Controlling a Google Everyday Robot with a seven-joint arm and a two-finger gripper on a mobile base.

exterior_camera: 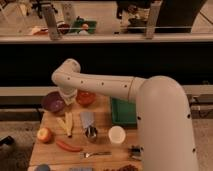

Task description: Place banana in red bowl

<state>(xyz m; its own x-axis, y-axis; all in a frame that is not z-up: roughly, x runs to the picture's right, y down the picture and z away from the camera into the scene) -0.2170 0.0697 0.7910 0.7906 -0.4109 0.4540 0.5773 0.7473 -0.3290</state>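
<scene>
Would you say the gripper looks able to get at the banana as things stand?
Probably yes: the gripper hangs between the purple bowl and red bowl, just behind the banana, which lies uncovered.

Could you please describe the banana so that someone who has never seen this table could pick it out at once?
On the wooden table, look at the left half, just in front of the purple bowl, below where the pincer hangs. The banana lies there, between the round apple and a grey object: pale yellow, long and split, unlike the orange-red stick nearer the front edge.
</scene>
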